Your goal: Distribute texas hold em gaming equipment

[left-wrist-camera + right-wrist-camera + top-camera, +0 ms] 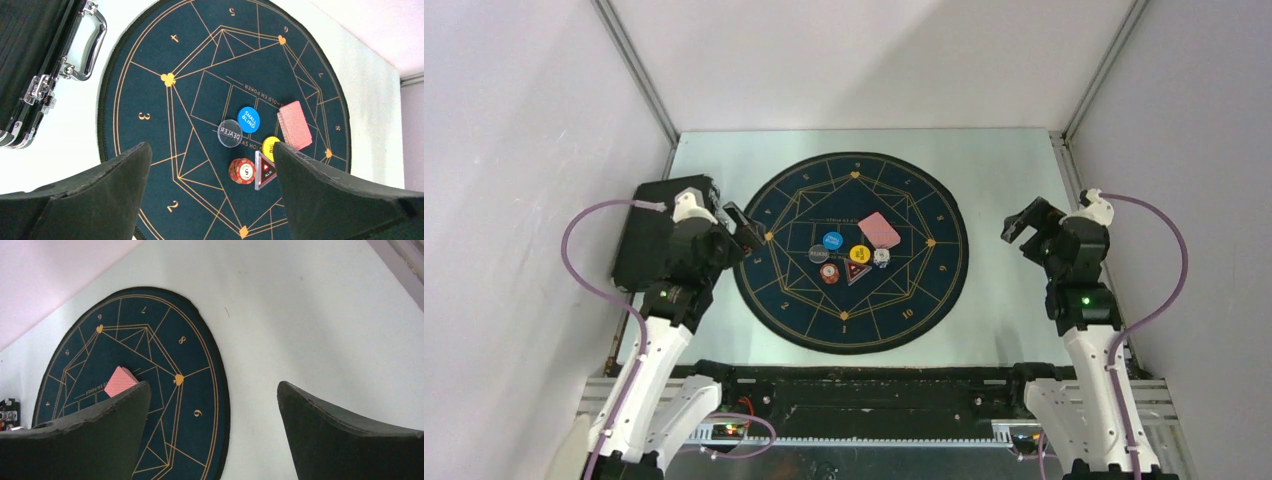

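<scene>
Top external: 5 chips (832, 240), card deck (879, 230) on mat (794, 300).

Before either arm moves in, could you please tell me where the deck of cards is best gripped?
Probably from straight above, pinching across the two long edges of the deck of cards, mid-length. It lies flat, back up, on the mat, so only its thin sides offer purchase; the yellow chip sits close by its near corner.
</scene>
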### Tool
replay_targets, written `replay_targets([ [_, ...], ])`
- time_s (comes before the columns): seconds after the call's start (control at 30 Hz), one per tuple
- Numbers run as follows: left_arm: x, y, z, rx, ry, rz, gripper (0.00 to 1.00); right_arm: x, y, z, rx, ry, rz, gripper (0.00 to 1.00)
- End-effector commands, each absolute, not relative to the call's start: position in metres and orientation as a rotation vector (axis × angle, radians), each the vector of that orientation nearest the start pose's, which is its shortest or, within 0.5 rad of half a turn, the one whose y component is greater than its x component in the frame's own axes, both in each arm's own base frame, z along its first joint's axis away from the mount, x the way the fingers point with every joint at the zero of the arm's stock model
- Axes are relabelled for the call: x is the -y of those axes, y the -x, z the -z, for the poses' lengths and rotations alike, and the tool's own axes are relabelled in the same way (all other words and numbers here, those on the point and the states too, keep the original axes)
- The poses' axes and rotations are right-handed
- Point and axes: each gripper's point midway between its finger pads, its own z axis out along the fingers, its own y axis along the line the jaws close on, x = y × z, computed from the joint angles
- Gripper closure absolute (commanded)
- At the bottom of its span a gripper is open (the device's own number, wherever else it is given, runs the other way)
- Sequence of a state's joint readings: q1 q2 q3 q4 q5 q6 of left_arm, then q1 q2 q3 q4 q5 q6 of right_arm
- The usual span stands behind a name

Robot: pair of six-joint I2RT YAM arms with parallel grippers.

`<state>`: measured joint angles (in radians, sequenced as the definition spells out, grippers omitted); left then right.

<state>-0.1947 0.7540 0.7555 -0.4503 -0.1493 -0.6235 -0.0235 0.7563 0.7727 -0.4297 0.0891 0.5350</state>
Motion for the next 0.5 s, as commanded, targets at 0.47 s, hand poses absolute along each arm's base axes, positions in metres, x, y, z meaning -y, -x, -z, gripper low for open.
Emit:
replay_targets([
  [0.47,0.130,-0.353,-0.174,-2.257,0.276,0.232,0.02,0.000,-0.291,-0.210,-1.803,-0.642,-0.317,0.00],
])
